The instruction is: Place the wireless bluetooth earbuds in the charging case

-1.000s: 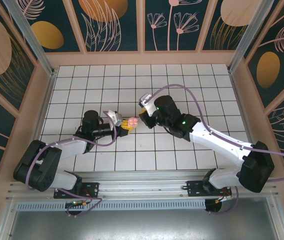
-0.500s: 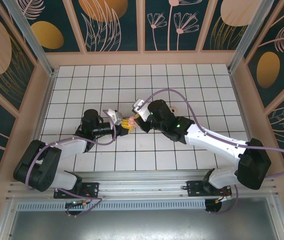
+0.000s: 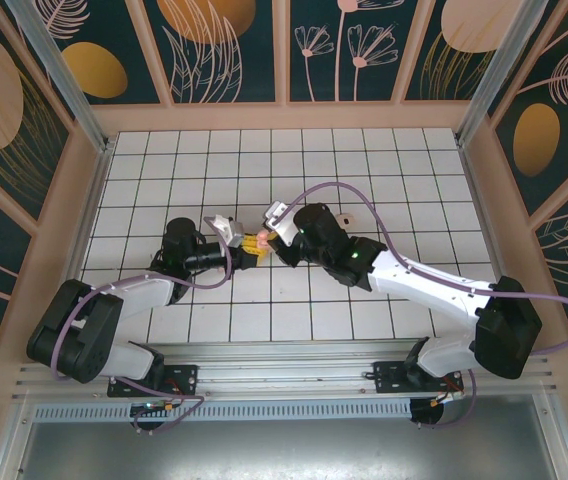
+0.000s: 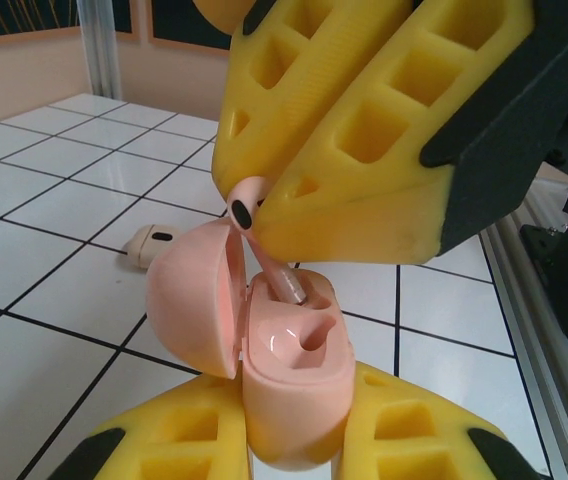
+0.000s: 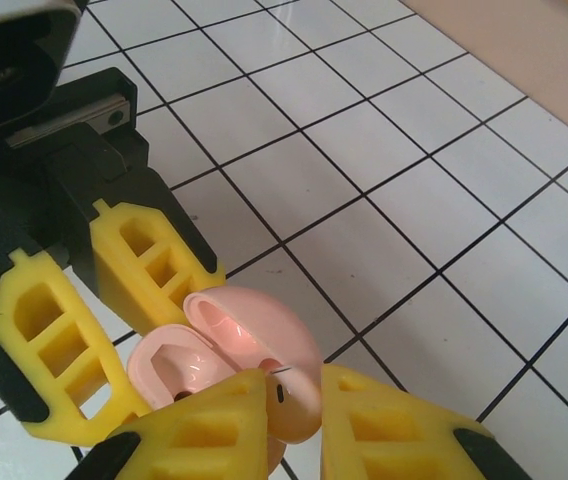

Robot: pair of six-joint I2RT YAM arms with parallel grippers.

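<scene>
The charging case (image 4: 299, 375) is pale pink with its lid (image 4: 196, 300) swung open, and my left gripper (image 4: 294, 435) is shut on its base. My right gripper (image 5: 294, 392) is shut on one pale pink earbud (image 5: 302, 405). Seen from the left wrist, that earbud (image 4: 247, 203) hangs under the right gripper's yellow fingers (image 4: 364, 130), its stem reaching into the case's far hollow. The near hollow (image 4: 314, 340) is bare. From above, both grippers (image 3: 247, 244) (image 3: 268, 238) meet at the case (image 3: 260, 241). A beige object (image 4: 149, 243) lies loose on the tiles.
The white grid table (image 3: 414, 180) is walled by a wooden frame (image 3: 284, 115). The loose beige object lies just beyond the right arm's wrist. The right arm's purple cable (image 3: 344, 190) arches over the tiles.
My right gripper has moved left with its earbud until it meets the open case. The left gripper has stayed in place holding the case.
</scene>
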